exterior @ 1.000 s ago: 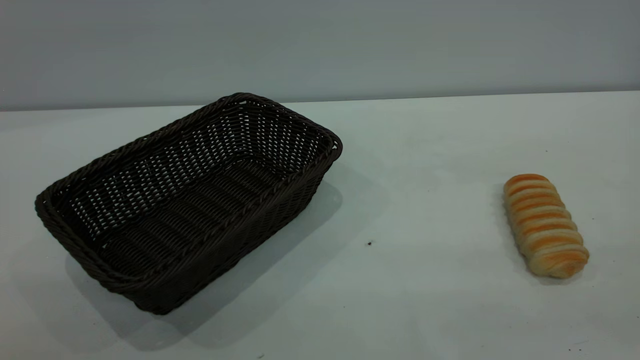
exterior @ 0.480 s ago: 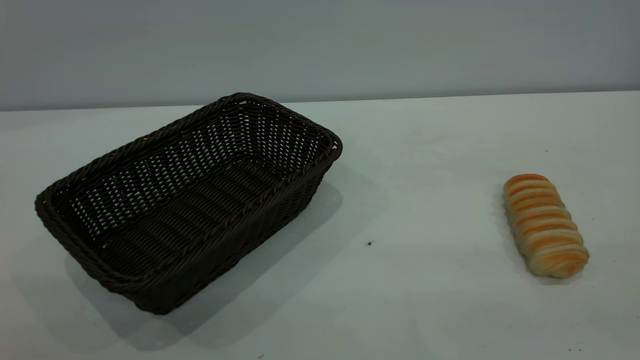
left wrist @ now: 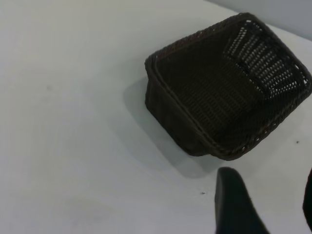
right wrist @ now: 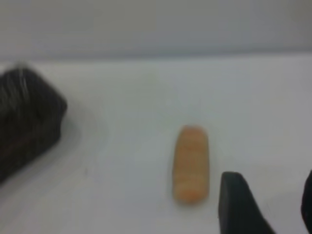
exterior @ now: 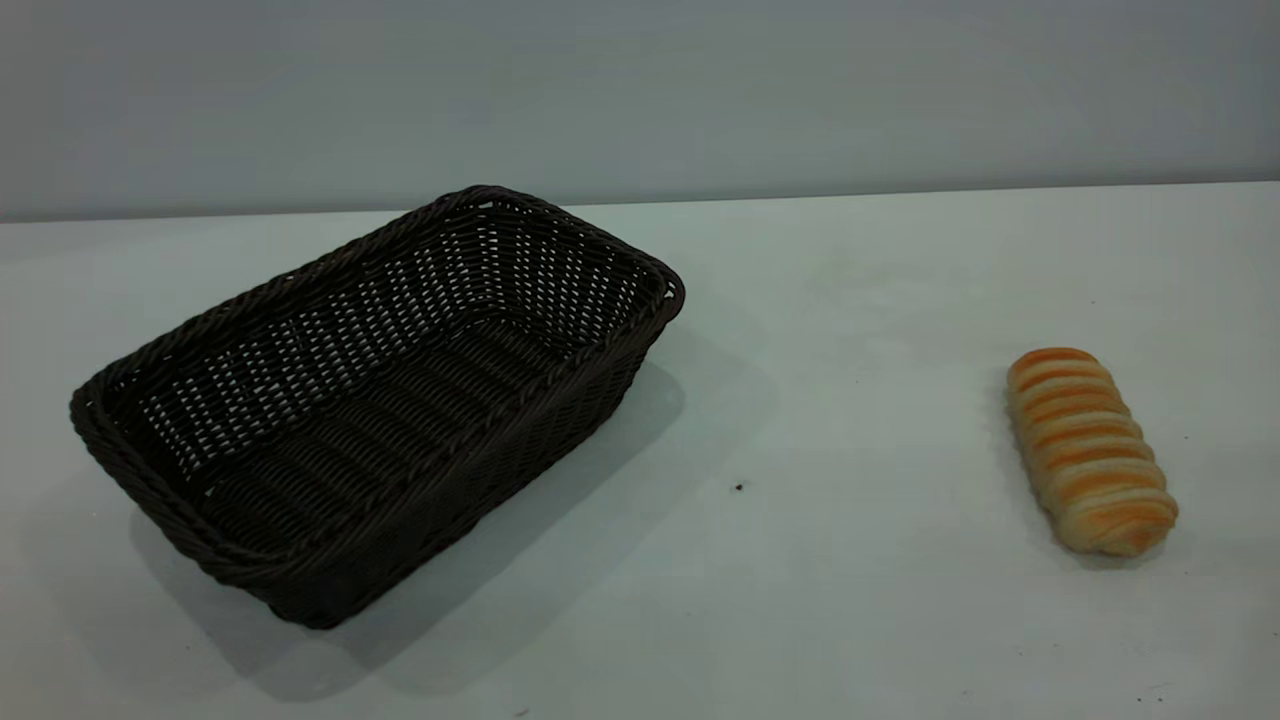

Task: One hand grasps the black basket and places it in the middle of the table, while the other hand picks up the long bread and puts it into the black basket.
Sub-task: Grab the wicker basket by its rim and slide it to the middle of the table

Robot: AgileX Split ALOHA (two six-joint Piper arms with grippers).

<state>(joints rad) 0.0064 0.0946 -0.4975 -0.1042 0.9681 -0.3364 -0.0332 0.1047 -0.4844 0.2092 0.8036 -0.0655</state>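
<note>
Both wrist views alone show claws, left claw (left wrist: pixel 265 204) near black basket (left wrist: pixel 229 92), right claw (right wrist: pixel 265 204) beside long bread (right wrist: pixel 190 163), each spread wide.

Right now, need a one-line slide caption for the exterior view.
Empty basket angled on the table's left, bread lying apart at right; no arm in view.

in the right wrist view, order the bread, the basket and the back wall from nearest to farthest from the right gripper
1. The long bread: lying on the table just beyond the right gripper, whose jaws stand apart.
2. The black basket: farther off across the table, only its end showing at the frame's edge.
3. The back wall: farthest, behind the table's far edge.
</note>
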